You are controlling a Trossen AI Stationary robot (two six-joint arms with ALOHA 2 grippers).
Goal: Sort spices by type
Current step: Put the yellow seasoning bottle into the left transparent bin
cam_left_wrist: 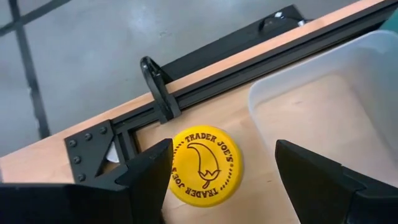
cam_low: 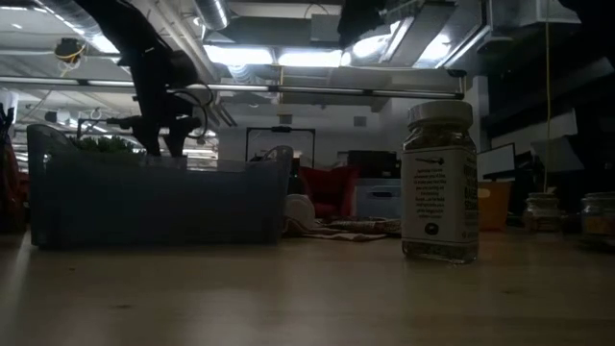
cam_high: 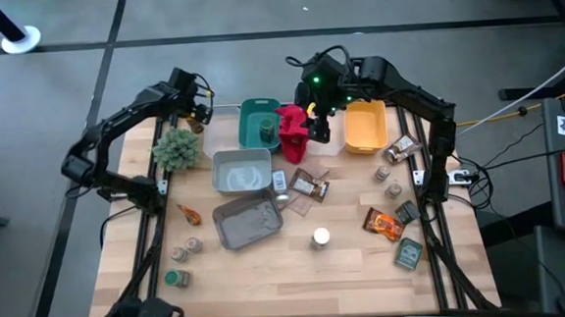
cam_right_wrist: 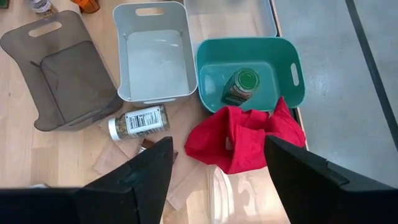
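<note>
Clutter first: you have a teal bin (cam_high: 259, 122), a white bin (cam_high: 241, 171), a grey bin (cam_high: 246, 223) and a yellow bin (cam_high: 364, 127) across the table's middle, a small bushy plant (cam_high: 177, 147) at 10 o'clock and a red cloth (cam_high: 291, 122) draped over the teal bin's edge. The cloth lies directly under your right gripper (cam_right_wrist: 214, 163), which hangs with fingers spread and nothing between them.

Your left gripper (cam_left_wrist: 224, 165) is at the 11 o'clock corner, jaws wide, hovering above a yellow-lidded jar (cam_left_wrist: 206, 165) without touching it; that jar stands upright beside a clear bin (cam_left_wrist: 336, 106).

A green-lidded jar (cam_right_wrist: 240, 86) stands upright inside the teal bin, lid up. A white-lidded jar (cam_right_wrist: 137, 122) lies on its side just outside the white bin, long axis along that bin's wall. A second white-lidded jar (cam_high: 320, 238) stands upright at 6 o'clock. Packets (cam_high: 395, 222) lie flat at 4 o'clock.
</note>
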